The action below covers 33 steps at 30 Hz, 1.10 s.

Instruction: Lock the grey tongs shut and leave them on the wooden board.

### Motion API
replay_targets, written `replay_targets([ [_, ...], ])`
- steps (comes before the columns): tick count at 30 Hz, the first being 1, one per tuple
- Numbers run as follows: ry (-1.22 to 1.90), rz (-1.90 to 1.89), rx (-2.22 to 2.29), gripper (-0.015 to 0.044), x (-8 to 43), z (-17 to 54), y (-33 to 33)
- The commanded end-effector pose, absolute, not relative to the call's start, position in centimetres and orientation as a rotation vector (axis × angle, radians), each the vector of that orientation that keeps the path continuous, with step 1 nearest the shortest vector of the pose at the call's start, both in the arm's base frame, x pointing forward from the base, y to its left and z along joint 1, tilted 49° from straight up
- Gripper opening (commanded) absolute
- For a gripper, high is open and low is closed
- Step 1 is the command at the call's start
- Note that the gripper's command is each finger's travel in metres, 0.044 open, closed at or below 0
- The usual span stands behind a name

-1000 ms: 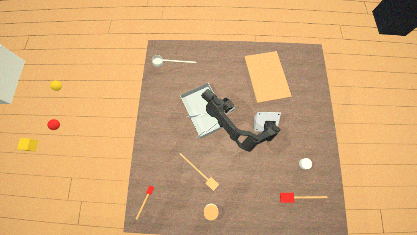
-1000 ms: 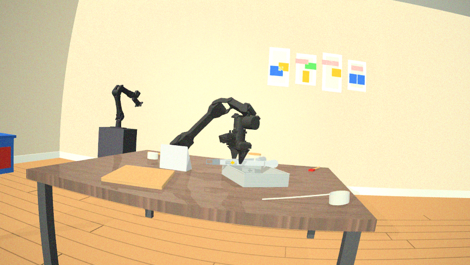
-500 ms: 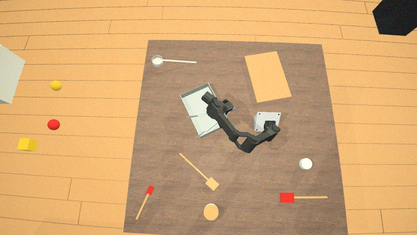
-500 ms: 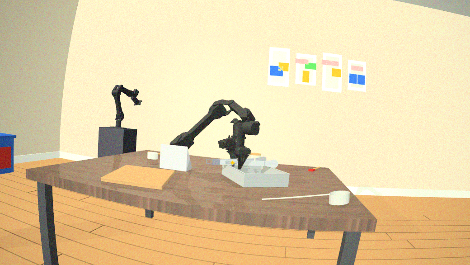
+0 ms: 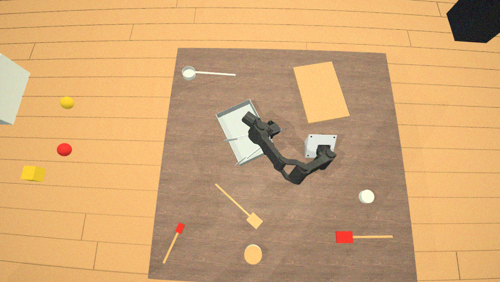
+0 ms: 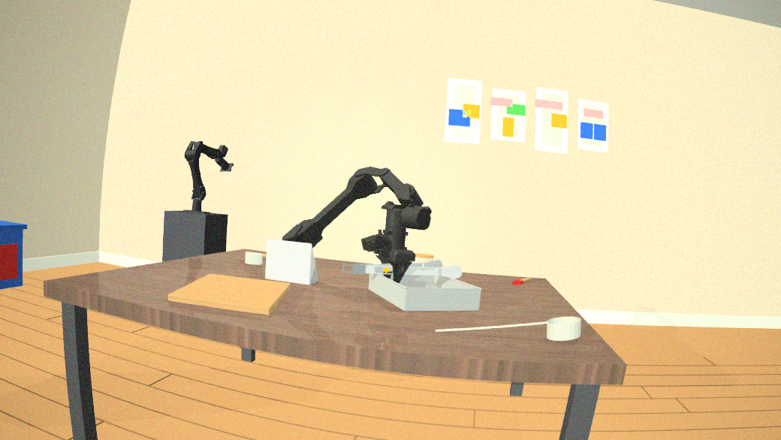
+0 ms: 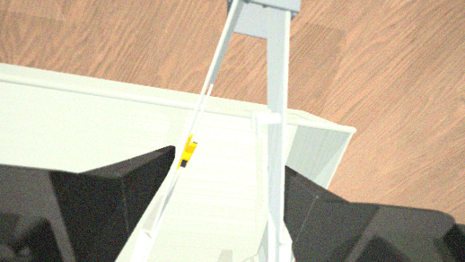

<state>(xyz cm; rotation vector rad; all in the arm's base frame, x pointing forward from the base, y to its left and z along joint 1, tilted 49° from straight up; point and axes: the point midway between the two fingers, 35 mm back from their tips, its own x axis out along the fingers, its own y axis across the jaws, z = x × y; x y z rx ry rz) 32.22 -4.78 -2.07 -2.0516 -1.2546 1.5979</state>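
The grey tongs [image 5: 237, 138] [image 6: 423, 272] [image 7: 276, 90] lie spread across the roasting tin [image 5: 232, 107] [image 6: 442, 299] [image 7: 90, 121]. Their hinge end [image 7: 267, 20] sticks out past the tin's wall over the table. A small yellow mark [image 6: 386, 269] [image 7: 188, 152] shows on one arm. My gripper [image 6: 399, 279] [image 7: 223, 157] points down at the tin with its fingers apart. In the wrist view both tong arms run between the fingers, one close beside each fingertip; contact is unclear. The wooden board [image 5: 321, 91] [image 6: 229, 295] lies flat and bears no tongs. In the top view the arm hides the fingertips.
A white wedge-shaped block [image 5: 311, 138] [image 6: 289, 260] stands at the arm's base, near the board. A white ladle-like pan [image 5: 189, 73] [image 6: 563, 329] lies at a table corner. A wooden spatula [image 5: 254, 220], two red-headed tools [image 5: 344, 237] [image 5: 180, 227] and two round pots [image 5: 366, 196] [image 5: 253, 254] lie elsewhere.
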Motion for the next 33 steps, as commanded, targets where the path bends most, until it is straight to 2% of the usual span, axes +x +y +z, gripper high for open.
replay_targets([
  [1, -1.256, 1.598, -2.052, 0.0335, 32.24, -2.04, -4.79],
  [33, -1.256, 1.598, -2.052, 0.0121, 32.24, -2.04, -4.79],
])
